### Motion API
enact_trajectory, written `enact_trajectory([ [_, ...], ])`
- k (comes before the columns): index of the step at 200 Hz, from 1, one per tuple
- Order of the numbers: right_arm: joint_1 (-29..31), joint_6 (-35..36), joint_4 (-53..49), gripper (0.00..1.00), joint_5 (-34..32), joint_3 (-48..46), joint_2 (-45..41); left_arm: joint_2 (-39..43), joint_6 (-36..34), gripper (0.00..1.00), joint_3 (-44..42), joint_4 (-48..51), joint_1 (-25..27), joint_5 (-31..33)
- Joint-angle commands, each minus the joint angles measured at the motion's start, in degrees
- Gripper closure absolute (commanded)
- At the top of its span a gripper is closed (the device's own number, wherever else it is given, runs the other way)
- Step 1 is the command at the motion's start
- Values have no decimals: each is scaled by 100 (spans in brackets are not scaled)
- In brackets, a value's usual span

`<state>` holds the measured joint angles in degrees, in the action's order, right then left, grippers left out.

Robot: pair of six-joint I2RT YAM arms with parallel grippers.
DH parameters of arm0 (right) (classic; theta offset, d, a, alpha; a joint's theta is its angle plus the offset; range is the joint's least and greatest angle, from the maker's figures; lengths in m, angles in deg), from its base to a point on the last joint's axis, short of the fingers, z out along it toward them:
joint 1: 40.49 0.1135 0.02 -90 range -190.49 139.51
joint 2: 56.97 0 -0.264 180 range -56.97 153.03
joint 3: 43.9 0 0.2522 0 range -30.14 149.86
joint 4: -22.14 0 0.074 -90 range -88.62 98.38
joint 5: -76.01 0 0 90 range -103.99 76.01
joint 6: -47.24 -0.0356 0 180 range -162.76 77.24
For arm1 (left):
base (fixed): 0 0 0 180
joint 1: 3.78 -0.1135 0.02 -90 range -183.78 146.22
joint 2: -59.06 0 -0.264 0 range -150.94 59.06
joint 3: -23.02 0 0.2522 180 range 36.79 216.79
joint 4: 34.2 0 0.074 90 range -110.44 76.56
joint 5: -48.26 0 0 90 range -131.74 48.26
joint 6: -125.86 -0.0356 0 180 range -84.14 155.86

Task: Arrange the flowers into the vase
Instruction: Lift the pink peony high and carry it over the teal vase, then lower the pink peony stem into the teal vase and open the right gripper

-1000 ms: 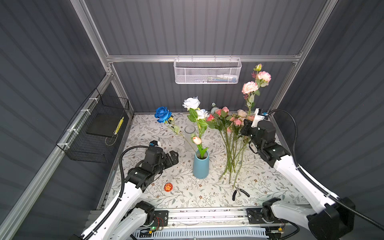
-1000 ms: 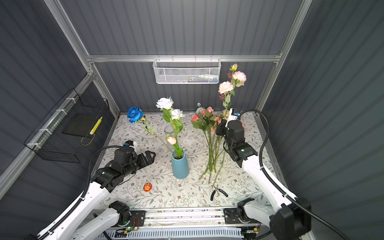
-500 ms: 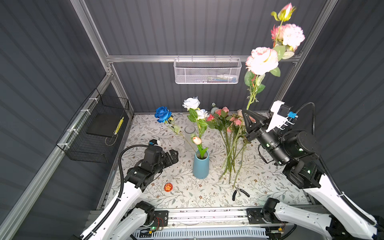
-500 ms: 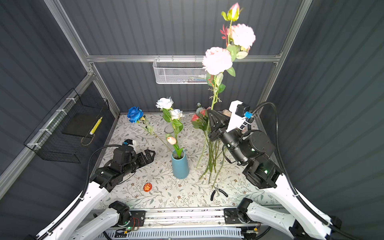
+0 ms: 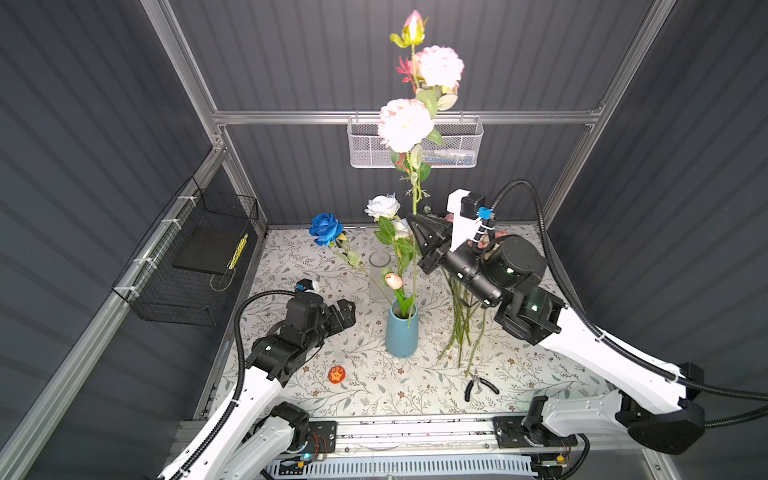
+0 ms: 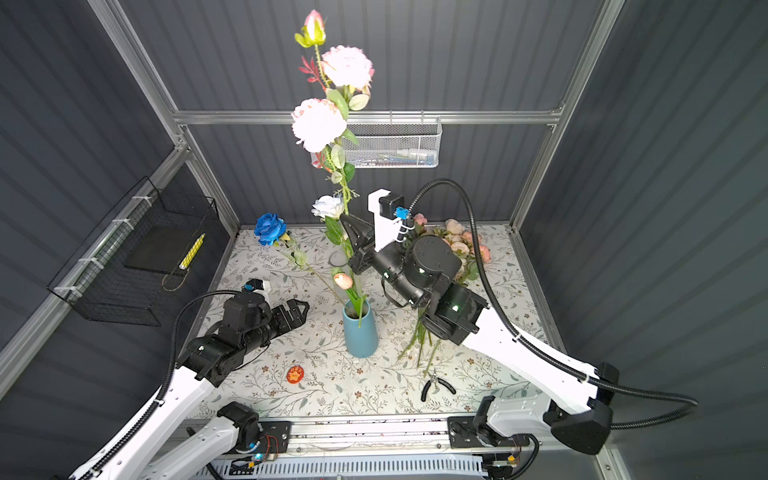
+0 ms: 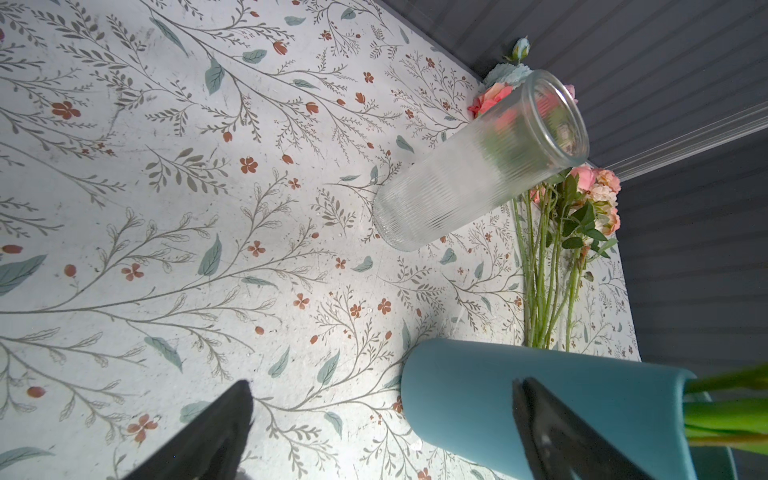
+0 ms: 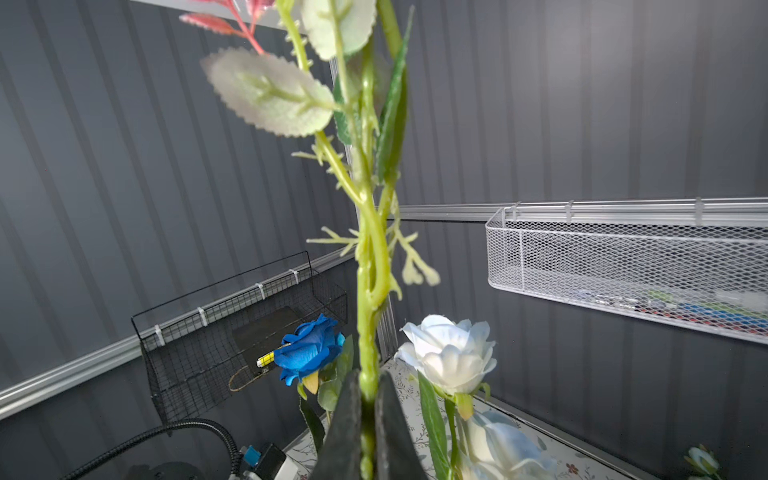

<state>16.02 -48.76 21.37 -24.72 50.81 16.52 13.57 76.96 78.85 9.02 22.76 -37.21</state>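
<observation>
Right gripper [image 5: 415, 232] is clamped on the bare green shaft of a tall pink flower stem [image 5: 414, 191], above and just behind the teal vase [image 5: 401, 332]. In both top views the stem stands nearly upright. Its two big blooms and bud are high over the vase and its lower end is down at the vase mouth; whether it is inside I cannot tell. A blue rose [image 5: 326, 228], a white rose [image 5: 382, 205] and a pink bud [image 5: 393, 280] stand in that vase. More flowers [image 6: 453, 227] lie bundled right of the vase. Left of it, the left gripper [image 6: 300, 309] hovers with jaws spread, holding nothing.

Left wrist view: the spread jaws frame mostly bare table, the teal vase [image 7: 457, 395] is at the right, partly behind the right finger, and a clear glass vase [image 7: 469, 174] stands empty beyond it.

Right wrist view: the jaws pinch the tall pink flower stem [image 8: 368, 291] below its lowest leaves.

The stem looks light but top-heavy and springy, so the blooms will likely sway. The petals would crush, so the bare shaft is the place to hold.
</observation>
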Motion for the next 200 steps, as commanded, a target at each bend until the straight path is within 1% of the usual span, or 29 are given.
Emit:
enact_trajectory([
  [1, 44, 368, 672, 100, -152, 141, -30, 119, -47, 0, 127, 169, 17, 55],
  [56, 145, 597, 668, 100, -152, 312, -32, 61, -56, 0, 151, 139, 17, 56],
  [82, 176, 739, 784, 100, -228, 185, 11, 32, -32, 0, 131, 101, 17, 20],
  [102, 184, 733, 902, 100, -264, -59, 50, 52, -19, 0, 109, 90, 17, 28],
  [123, 236, 645, 1124, 100, -294, -518, 9, 50, -19, 0, 97, 98, 17, 24],
  [146, 380, 614, 1416, 100, -470, -1120, -123, 65, -17, 0, 99, 113, 17, 19],
  [169, 551, 502, 1473, 100, -574, -1527, -266, 67, -19, 0, 81, 99, 17, 21],
  [200, 730, 195, 1531, 89, -864, -1975, -461, 62, -13, 0, 73, 77, 17, -5],
])
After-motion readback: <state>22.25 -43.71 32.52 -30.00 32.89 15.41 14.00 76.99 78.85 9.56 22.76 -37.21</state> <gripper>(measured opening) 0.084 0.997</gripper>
